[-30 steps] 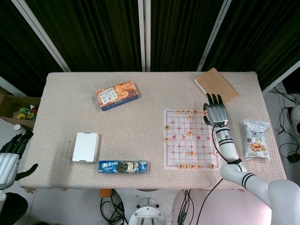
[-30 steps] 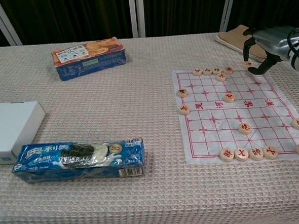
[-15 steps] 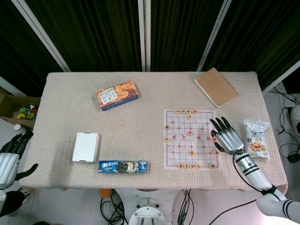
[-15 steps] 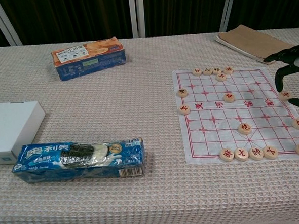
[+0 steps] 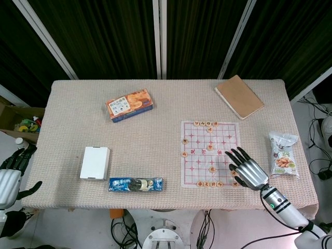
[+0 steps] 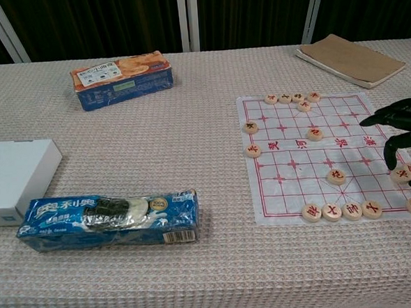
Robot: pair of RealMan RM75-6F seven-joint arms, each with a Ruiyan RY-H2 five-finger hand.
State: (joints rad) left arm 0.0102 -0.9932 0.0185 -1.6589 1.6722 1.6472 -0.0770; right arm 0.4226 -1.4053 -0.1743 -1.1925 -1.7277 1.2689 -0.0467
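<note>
Right hand [image 5: 246, 170] open, fingers spread over chess board [image 5: 210, 153] right edge pieces; left hand [image 5: 9, 174] open, off bench.

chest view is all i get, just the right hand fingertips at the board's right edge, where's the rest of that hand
Observer: The head view shows the whole right hand, fingers spread, over the near right corner of the chess board.
Operator: and the left hand
Observer: The left hand is out beyond the left edge of the table, fingers apart, with nothing in it.
Operator: anything right of the board that i can't see
Observer: A snack bag lies on the table right of the chess board, apart from the right hand.
</note>
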